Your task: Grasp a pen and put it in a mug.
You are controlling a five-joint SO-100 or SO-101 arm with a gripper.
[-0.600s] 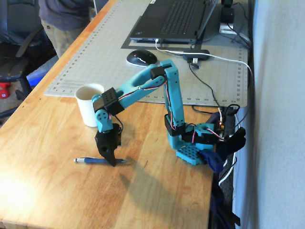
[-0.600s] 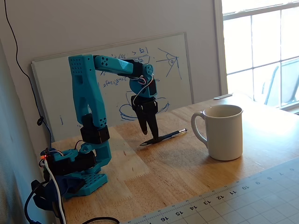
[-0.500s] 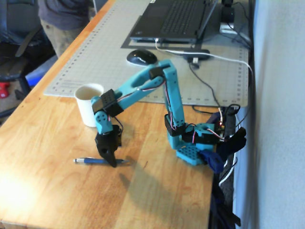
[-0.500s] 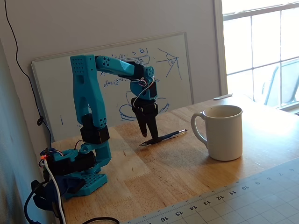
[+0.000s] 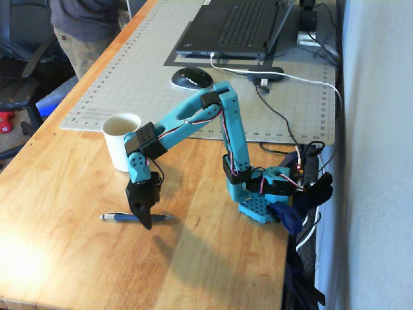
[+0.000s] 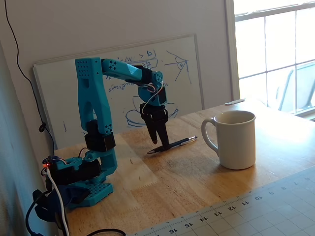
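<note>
Fingers of mine, black and tapering to a point, hang straight down with their tips at the slim dark blue ballpoint pen with silver ends, which lies flat on the pale wooden worktop. From a fixed view they look part open, with a gap much wider than the barrel, so they do not pinch it, though the black tips cover that part of the pen. In that same view the pen slants across the boards, its tip end near my fingers and its clip end pointing toward the plain off-white ceramic mug with a side handle. That mug stands upright on the worktop, well apart from the pen, its handle turned toward my arm. In the other fixed view the mug sits just behind my wrist, beside the corner of a grey gridded cutting mat. My turquoise plastic arm folds up from its base near the worktop edge and reaches down over the pen. On the mat rest a black computer mouse and an open dark laptop. A whiteboard with blue scribbles leans on the wall behind my arm.
</note>
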